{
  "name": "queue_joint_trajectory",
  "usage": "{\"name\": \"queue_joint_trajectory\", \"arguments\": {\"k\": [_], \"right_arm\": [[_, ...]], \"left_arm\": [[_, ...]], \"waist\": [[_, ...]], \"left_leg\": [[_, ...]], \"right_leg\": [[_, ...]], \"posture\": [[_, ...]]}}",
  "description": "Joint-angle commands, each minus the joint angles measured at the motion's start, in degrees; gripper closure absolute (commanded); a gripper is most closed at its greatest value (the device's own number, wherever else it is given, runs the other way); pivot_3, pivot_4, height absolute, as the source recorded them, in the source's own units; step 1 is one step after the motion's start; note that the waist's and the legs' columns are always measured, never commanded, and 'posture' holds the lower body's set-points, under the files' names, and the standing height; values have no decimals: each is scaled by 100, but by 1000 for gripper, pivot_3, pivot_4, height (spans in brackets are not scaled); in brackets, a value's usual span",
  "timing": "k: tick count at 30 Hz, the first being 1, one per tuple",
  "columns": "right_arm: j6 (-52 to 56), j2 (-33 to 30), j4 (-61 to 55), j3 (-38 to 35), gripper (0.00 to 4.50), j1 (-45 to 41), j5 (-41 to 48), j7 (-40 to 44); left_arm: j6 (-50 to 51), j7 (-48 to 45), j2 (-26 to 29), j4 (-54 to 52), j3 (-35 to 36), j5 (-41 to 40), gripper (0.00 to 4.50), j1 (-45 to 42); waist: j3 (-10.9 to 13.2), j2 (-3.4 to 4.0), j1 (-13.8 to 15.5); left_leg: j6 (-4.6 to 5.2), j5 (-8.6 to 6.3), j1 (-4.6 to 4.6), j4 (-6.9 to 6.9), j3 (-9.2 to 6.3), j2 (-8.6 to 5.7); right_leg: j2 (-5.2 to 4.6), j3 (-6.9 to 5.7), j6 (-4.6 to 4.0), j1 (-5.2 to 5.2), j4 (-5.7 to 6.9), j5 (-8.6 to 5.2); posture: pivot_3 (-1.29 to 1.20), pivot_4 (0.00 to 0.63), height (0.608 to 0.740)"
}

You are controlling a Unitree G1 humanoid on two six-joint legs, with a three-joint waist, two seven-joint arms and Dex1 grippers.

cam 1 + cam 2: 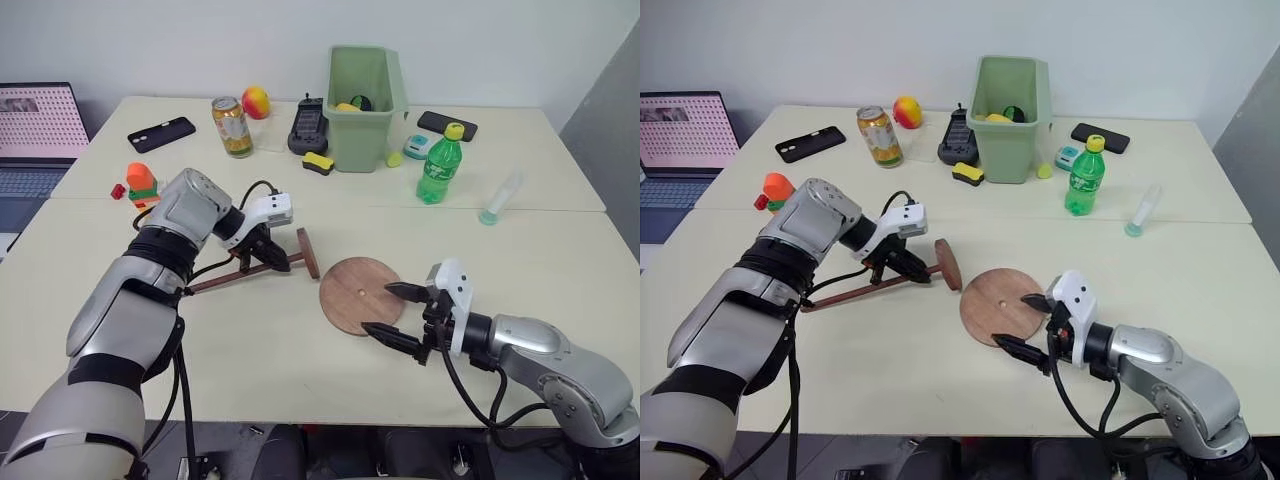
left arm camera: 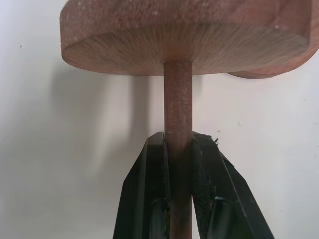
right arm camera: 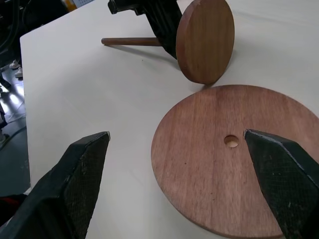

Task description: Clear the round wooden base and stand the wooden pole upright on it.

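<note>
The wooden pole (image 1: 245, 272) lies flat near the table's (image 1: 560, 240) middle, long axis running toward the left edge, disc end beside the round wooden base (image 1: 361, 294). Rod dark brown; base reddish-brown, centre-holed. The left gripper (image 1: 272, 262) clamps the rod. The right gripper (image 1: 393, 312) stands wide, straddling the base's near-right rim.

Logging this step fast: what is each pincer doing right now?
Left pincer: closed on the wooden pole, near its disc end.
Right pincer: open, empty, at the round wooden base.
</note>
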Motion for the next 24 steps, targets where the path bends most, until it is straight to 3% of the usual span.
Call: {"name": "queue_joint_trajectory", "arguments": {"k": [1,5,7,9,13,15,19,24], "right_arm": [[-1,70,-225,-283,0,-72,281,-40],[-131,104,-453,-633,0,47,619,13],[-203,141,-586,-868,0,226,853,10],[-272,145,-669,-1039,0,383,1009,23],[-545,-87,-1027,-1154,0,1251,979,379],[-738,-163,-1004,-1053,0,1545,773,500],[-1084,-146,-850,-993,0,1756,428,442],[-1337,-148,-661,-1009,0,1967,67,366]], "left_arm": [[187,101,68,199,539,-127,4252,-421],[450,525,15,171,1929,-1132,4252,-855],[418,1450,-173,-252,3056,-1863,4252,-896],[290,2141,-327,-770,3672,-2191,4252,-768],[2018,2292,-745,-2646,4085,-3439,4252,-288],[2167,3061,-1397,-3466,4440,-3985,4252,122],[1936,3971,-2395,-4332,4575,-4344,4252,995],[1213,4365,-3150,-4622,4204,-4165,4252,1883]], "waist": [[0,0,0],[2,-3,10],[2,-4,14],[1,-4,17],[-3,0,15],[-3,0,20],[-4,0,32],[-6,2,16]], "left_leg": [[0,0,0,0,0,0],[0,0,-6,4,-7,0],[1,0,-8,5,-14,6],[0,0,-7,5,-31,21],[-12,7,-4,5,-35,11],[-14,8,-1,11,-32,7],[-10,7,0,60,-37,3],[-9,7,11,76,-31,-1]], "right_leg": [[0,0,0,0,0,0],[0,-8,0,-1,3,0],[-3,-11,0,-1,3,0],[-23,-10,4,0,8,-2],[-50,-5,8,3,19,-5],[-48,-1,10,4,27,-6],[-55,2,10,13,54,-6],[-27,4,8,22,72,-4]], "posture": [[0,150,740],[0,150,740],[0,150,740],[0,150,740],[0,150,740],[0,150,740],[0,150,740],[0,150,740]]}}
